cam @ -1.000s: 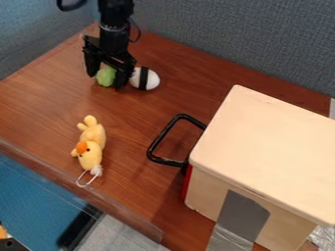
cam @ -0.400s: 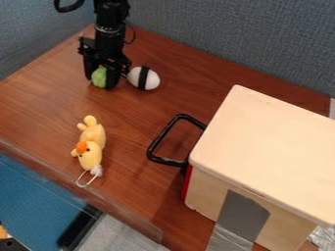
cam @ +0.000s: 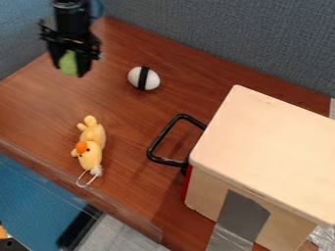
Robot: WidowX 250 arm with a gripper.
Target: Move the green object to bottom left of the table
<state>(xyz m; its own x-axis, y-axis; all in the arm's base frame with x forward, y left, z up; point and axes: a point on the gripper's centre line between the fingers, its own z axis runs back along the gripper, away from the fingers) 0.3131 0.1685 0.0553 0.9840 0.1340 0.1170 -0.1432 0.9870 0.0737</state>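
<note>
Your claw [cam: 70, 67] is at the upper left of the pic, closed on the green object [cam: 68, 63] w/ its fingers on both sides. You've got a white egg-shaped toy [cam: 144, 78] w/ a black band on the desk [cam: 131, 127], right of it.

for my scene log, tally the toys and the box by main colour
green: 1 (green object)
white: 1 (banded egg)
yellow: 1 (plush)
cream: 1 (box)
total: 4
</note>
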